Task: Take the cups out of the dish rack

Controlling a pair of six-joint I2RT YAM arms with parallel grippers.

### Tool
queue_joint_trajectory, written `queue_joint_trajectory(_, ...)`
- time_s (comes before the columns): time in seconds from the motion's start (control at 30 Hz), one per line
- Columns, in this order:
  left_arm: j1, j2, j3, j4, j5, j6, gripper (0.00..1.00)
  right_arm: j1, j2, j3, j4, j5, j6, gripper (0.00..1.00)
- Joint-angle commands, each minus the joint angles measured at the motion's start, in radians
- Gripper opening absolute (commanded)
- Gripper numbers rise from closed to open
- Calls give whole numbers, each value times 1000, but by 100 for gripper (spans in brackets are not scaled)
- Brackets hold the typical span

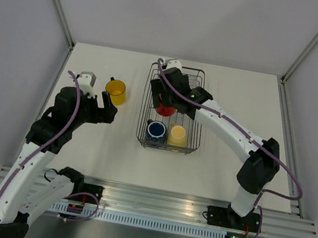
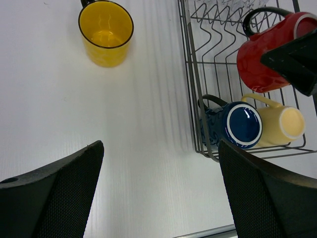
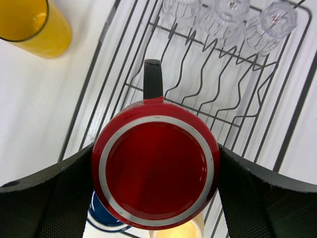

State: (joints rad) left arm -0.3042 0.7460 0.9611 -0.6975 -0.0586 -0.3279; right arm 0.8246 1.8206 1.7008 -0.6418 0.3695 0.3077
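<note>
Over the dish rack (image 1: pixel 146 101), right fingers (image 3: pixel 44 203) clamp the red mug (image 3: pixel 154 171).

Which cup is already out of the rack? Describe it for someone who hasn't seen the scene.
Find the dish rack in the middle of the table. Left of it, on the tabletop, an orange-yellow mug stands rim up, near the left hand. It is the only cup outside the rack; the red mug, blue mug and cream mug are in or over it.
</note>
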Motion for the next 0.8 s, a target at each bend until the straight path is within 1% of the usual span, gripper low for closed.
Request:
queue_joint_trajectory(0.0,-1,-5,-1,56,46,18,100,-4,-116,66,34,3,-15,0)
queue_joint_trajectory(0.07,-1,-4,2,62,54,12,100,-4,-155,53,47,-15,-10,0)
queue_joint_trajectory(0.13,-1,-7,7,72,112,-6,100,-4,-200,28,76,-32,-7,0)
queue_joint_trajectory(0.17,-1,-10,10,85,130,-13,100,-4,-217,14,91,-64,-4,0)
queue_joint_trajectory(0.27,-1,-19,8,122,239,-60,100,-5,-288,-33,151,-118,14,0)
queue_joint_trajectory(0.3,0,-28,2,175,314,-77,100,-5,-305,-47,183,-144,21,0)
queue_joint_trajectory(0.33,-1,-36,-24,209,360,-111,100,-5,-340,-75,200,-156,33,0)
queue_joint_trajectory(0.37,0,-45,-42,260,409,-128,100,-5,-359,-90,220,-167,34,0)
queue_joint_trajectory(0.4,-1,-56,-64,359,490,-149,100,-5,-378,-105,241,-187,39,0)
queue_joint_trajectory(0.47,-1,-95,-141,491,557,-210,100,-4,-429,-142,281,-204,57,0)
queue_joint_trajectory(0.5,-1,-109,-168,618,604,-230,100,-4,-447,-154,312,-219,67,1)
queue_joint_trajectory(0.6,-3,-146,-258,816,689,-302,100,-5,-518,-207,359,-273,109,1)
queue_joint_trajectory(0.63,-3,-154,-278,934,703,-324,100,-5,-547,-220,388,-294,122,0)
queue_joint_trajectory(0.7,-3,-158,-331,1053,730,-390,100,-5,-569,-243,412,-305,152,0)
queue_joint_trajectory(0.73,-3,-149,-353,1154,740,-434,100,-5,-586,-256,421,-332,165,0)
queue_joint_trajectory(0.77,-3,-139,-360,1200,749,-456,100,-4,-595,-265,430,-346,175,0)
